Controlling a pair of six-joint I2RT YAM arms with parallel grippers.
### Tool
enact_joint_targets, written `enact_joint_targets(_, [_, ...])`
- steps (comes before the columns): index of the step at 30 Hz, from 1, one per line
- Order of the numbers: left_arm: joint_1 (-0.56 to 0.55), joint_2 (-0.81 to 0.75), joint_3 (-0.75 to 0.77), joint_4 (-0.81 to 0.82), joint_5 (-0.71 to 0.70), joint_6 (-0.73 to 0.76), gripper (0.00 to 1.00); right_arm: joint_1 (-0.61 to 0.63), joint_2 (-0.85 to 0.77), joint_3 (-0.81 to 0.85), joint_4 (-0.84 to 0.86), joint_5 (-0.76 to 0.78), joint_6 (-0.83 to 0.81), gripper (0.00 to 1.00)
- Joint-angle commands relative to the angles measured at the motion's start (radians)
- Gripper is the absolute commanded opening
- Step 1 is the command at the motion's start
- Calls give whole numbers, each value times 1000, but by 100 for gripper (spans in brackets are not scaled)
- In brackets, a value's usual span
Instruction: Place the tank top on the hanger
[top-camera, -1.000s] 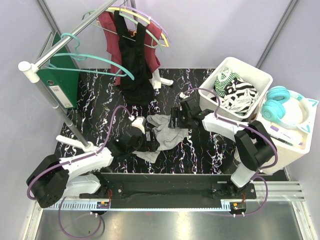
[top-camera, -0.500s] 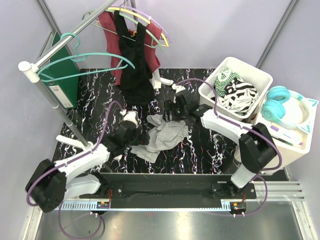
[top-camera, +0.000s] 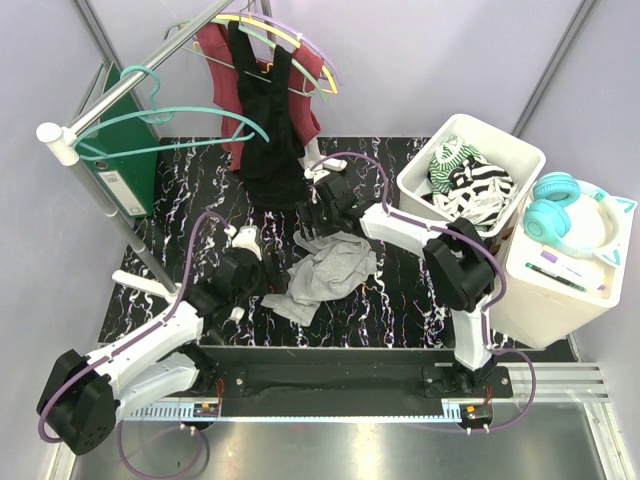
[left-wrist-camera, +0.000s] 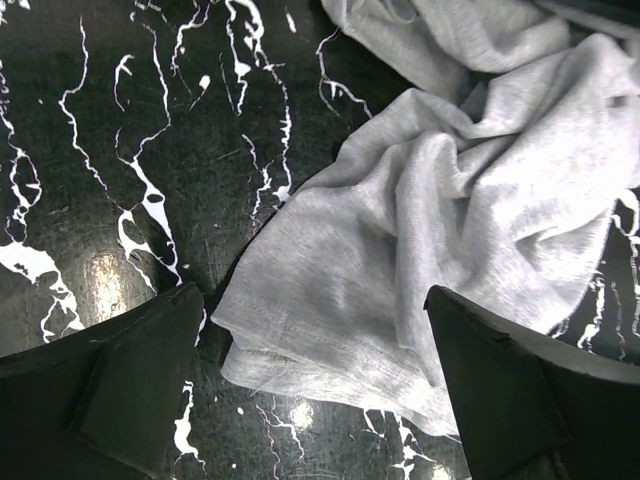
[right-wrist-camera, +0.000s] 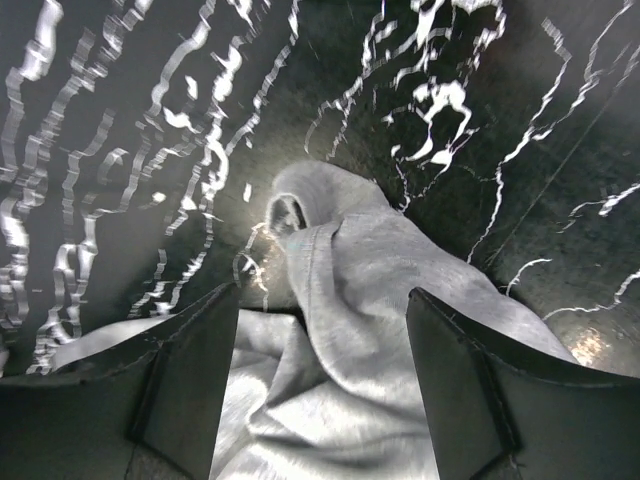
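Observation:
The light grey tank top (top-camera: 328, 272) lies crumpled on the black marbled table. The teal hanger (top-camera: 165, 135) hangs on the rail at the far left. My left gripper (top-camera: 262, 272) is open just left of the tank top; the left wrist view shows the hem (left-wrist-camera: 400, 290) between its spread jaws. My right gripper (top-camera: 318, 220) is open above the tank top's far edge; the right wrist view shows a strap fold (right-wrist-camera: 340, 260) between its jaws. Neither holds anything.
A black top (top-camera: 268, 120) and a maroon top (top-camera: 222, 60) hang on yellow and purple hangers at the back. A green binder (top-camera: 122, 160) stands at the left. A white bin of clothes (top-camera: 470, 180) and a box with teal headphones (top-camera: 570, 215) stand at the right.
My right gripper moved left and farther back, off the tank top's middle to its far edge. My left gripper drew back to the left. The tank top stayed about where it was on the table.

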Motion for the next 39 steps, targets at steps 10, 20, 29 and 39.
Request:
enact_joint_targets(10, [14,-82,-44,22,46,23,99,35,136,132,-90,46,-50,64])
enact_joint_targets(20, [23,-96,-55,22,56,12,99,44,130,148,-126,157,-42,15])
enact_joint_targets(29, [26,25,38,114,76,27,99,44,-209,-41,-147,286,-41,19])
enact_joint_targets(39, [25,331,250,336,240,-2,99,44,-539,-294,-152,457,7,20])
